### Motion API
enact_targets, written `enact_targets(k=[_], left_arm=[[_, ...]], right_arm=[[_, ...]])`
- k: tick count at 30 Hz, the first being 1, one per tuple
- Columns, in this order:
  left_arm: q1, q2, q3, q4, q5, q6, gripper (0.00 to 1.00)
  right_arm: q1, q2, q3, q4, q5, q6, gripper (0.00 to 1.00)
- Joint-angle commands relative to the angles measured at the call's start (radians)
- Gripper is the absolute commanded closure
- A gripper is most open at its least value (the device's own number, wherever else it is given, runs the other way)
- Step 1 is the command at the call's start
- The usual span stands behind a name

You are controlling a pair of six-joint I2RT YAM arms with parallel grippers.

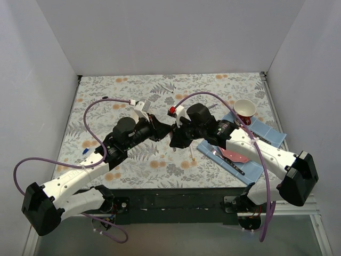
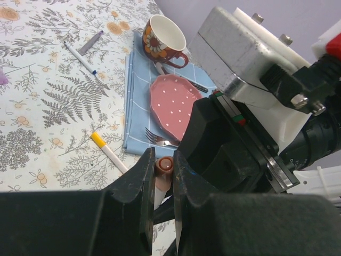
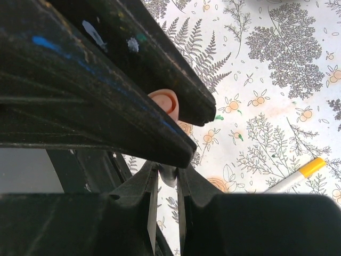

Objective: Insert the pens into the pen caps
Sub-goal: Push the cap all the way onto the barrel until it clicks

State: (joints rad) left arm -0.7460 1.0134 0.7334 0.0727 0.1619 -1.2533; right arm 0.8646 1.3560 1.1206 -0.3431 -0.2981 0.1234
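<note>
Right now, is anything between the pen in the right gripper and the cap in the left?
No loose object. But in the right wrist view a finger of the left gripper crosses between the cap and the pen pinched in the right gripper; depth unclear.

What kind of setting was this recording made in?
Probably a lab robot cell, not a home: plain white walls box in a floral cloth, staged with a cup and pink plate.
</note>
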Motion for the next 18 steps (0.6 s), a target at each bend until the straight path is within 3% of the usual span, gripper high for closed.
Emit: enact_targets(k=[1, 10, 14, 18], left_arm=[[-0.092, 0.030, -0.089, -0.353, 0.214, -0.012, 1.00], [-0.092, 0.027, 0.085, -0.367, 0.137, 0.011, 0.99], [-0.092, 0.050, 0.158, -0.376, 0.137, 0.014, 0.91], [-0.092, 0.045, 0.210, -0.407, 0.102, 0.031, 0.76]], right_arm=[[-0.072, -0.101, 0.156, 0.532, 0.137, -0.008, 0.99], [-0.070, -0.112, 0.082, 0.532, 0.056, -0.010, 0.99], [-0.070, -0.130, 0.053, 0.518, 0.037, -0.025, 0.99], [-0.070, -0.153, 0.038, 0.492, 0.025, -0.047, 0.99]])
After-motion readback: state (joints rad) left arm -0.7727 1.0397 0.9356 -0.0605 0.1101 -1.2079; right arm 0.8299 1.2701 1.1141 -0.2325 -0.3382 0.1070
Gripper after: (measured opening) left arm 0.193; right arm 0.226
